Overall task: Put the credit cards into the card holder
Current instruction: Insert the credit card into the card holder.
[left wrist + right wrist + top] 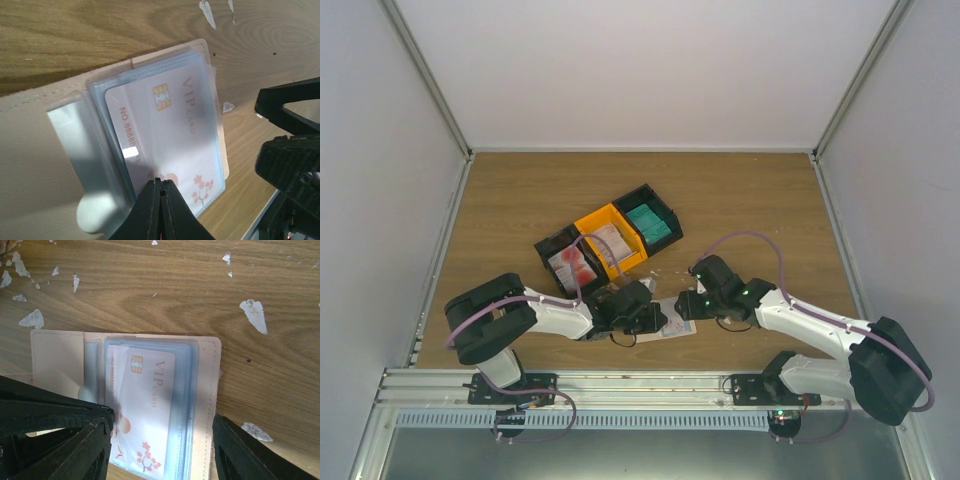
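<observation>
Jaws pressed together at the edge of the VIP card (170, 130), the left gripper (159, 187) should nudge it squarely into the card holder (30, 165), the spread right gripper (164, 418) bracing alongside

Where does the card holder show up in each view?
Top external: card holder is a small pale patch low of centre, nearer than the orange tray.
Left wrist: holder lies open, filling the left and centre.
Right wrist: holder lies open, centre to lower left.
Shared landmark: the pinkish VIP card in its clear pocket shows in both wrist views; too small to tell from above.
</observation>
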Available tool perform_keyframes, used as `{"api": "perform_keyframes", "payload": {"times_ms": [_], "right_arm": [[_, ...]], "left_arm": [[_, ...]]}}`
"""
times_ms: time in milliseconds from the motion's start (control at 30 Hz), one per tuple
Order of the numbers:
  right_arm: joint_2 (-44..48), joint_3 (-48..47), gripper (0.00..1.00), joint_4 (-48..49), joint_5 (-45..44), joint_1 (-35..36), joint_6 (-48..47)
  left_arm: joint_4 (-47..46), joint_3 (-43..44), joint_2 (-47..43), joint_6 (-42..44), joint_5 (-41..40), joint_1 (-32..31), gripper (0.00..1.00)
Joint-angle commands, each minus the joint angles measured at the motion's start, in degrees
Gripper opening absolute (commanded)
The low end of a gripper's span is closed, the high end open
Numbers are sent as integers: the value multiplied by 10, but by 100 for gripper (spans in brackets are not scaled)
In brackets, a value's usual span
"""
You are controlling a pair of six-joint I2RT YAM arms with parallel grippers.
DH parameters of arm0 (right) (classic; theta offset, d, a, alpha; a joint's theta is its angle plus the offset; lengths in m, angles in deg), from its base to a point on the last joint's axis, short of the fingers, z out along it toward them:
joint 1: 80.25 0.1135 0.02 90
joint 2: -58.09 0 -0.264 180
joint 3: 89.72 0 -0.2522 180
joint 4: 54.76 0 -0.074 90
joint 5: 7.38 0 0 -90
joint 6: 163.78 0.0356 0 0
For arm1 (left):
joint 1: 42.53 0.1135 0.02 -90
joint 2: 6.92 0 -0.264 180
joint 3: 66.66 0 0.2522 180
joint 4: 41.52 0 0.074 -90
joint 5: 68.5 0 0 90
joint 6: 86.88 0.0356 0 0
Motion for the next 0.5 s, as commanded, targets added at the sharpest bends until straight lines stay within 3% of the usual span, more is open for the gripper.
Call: {"api": "perform_keyframes", "payload": {"times_ms": [0,133,467], "right_arm": [[-4,3,57,16,13,-4,-9],[-4,3,57,17,16,-3,-10],[-10,7,57,21,20,-4,-9]], "left_arm": [[-44,-10,-10,19,14,-3,4],[-69,-19,-35,24,22,-3,7],[34,-18,-55,-29,-27,-3,9]]}}
